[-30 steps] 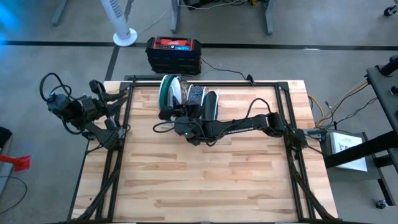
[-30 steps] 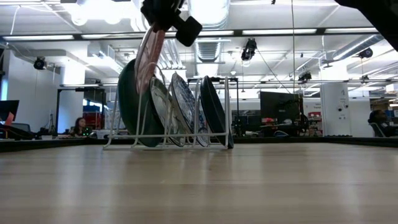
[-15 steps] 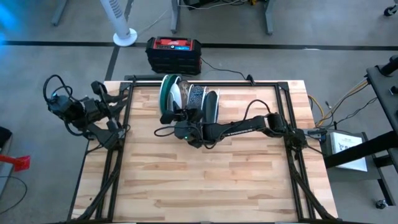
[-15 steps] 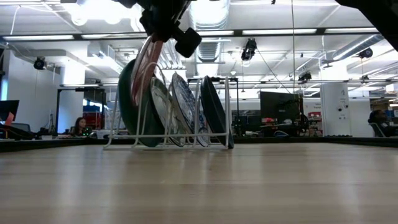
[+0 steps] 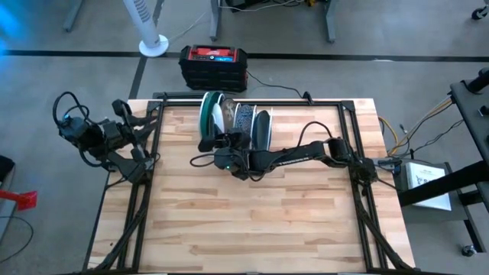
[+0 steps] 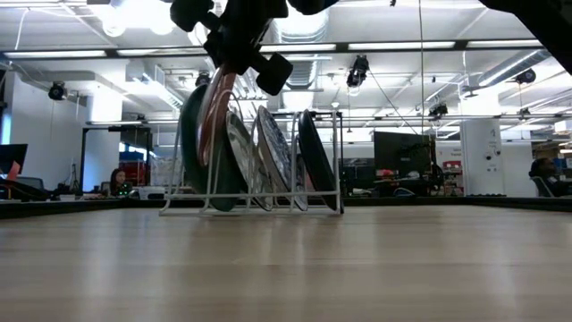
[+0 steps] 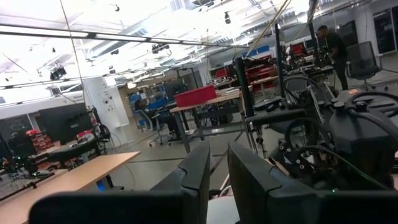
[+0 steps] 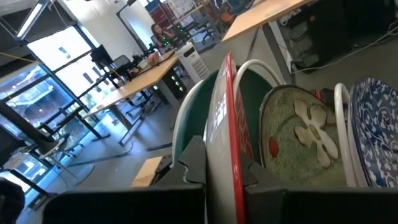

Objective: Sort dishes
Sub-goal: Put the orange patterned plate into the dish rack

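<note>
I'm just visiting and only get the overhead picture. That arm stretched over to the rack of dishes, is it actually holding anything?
Observer: Yes. In the right wrist view, the right gripper is shut on the rim of a red-pink plate held on edge. The left gripper waits at the table's left edge.
Operator: Is that plate in the rack?
Observer: The low view shows it tilted, with its lower edge down among the wires of the white rack, next to the dark green plate.
Operator: What's on its other side?
Observer: A greyish plate with a white flower design, seen in the right wrist view.
</note>
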Motion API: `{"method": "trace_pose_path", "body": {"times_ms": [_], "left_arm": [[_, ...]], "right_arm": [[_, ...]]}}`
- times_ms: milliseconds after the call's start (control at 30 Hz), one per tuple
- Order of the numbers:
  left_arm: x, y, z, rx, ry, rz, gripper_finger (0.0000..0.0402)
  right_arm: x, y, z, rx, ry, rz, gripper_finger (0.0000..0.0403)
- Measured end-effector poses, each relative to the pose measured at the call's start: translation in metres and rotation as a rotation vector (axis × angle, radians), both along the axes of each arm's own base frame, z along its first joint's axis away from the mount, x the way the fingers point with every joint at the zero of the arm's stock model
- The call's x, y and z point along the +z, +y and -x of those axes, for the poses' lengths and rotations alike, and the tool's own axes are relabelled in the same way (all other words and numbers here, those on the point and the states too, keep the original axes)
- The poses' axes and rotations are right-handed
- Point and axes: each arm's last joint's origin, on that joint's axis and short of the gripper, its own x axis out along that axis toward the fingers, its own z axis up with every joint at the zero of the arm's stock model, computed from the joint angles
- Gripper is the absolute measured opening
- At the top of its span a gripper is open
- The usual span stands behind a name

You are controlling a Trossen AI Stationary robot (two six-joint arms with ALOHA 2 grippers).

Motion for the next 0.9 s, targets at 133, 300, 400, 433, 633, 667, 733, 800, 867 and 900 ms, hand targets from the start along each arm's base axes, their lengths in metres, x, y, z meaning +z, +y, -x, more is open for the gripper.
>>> {"method": "trace_pose_path", "body": {"times_ms": [133,300,400,433,633,667,733,800,867,900], "left_arm": [[0.000,0.000,0.000,0.000,0.000,0.000,0.0047],[0.000,0.000,0.000,-0.002,0.001,-0.001,0.0047],[0.000,0.000,0.000,-0.003,0.004,-0.004,0.0047],[-0.001,-0.001,-0.001,-0.003,0.007,-0.005,0.0047],[-0.001,-0.001,-0.002,-0.004,0.015,-0.011,0.0047],[-0.001,-0.001,-0.002,-0.004,0.016,-0.012,0.0047],[-0.002,-0.002,-0.003,-0.004,0.019,-0.013,0.0047],[-0.003,-0.002,-0.003,-0.004,0.022,-0.015,0.0047],[-0.003,-0.002,-0.003,-0.004,0.023,-0.015,0.0047],[-0.003,-0.002,-0.003,-0.004,0.023,-0.016,0.0047]], "right_arm": [[-0.001,-0.002,-0.001,0.009,0.023,0.008,0.0000],[-0.012,-0.007,-0.016,0.021,0.071,0.038,0.0000],[-0.022,-0.009,-0.026,0.018,0.081,0.042,0.0000],[-0.024,-0.009,-0.028,0.019,0.089,0.046,0.0000],[-0.024,-0.010,-0.034,0.018,0.095,0.056,0.0000],[-0.023,-0.010,-0.034,0.019,0.102,0.061,0.0000],[-0.022,-0.011,-0.034,0.020,0.106,0.064,0.0000],[-0.022,-0.011,-0.034,0.020,0.107,0.064,0.0000],[-0.023,-0.011,-0.034,0.020,0.110,0.064,0.0000],[-0.024,-0.011,-0.034,0.021,0.111,0.064,0.0000]]}}
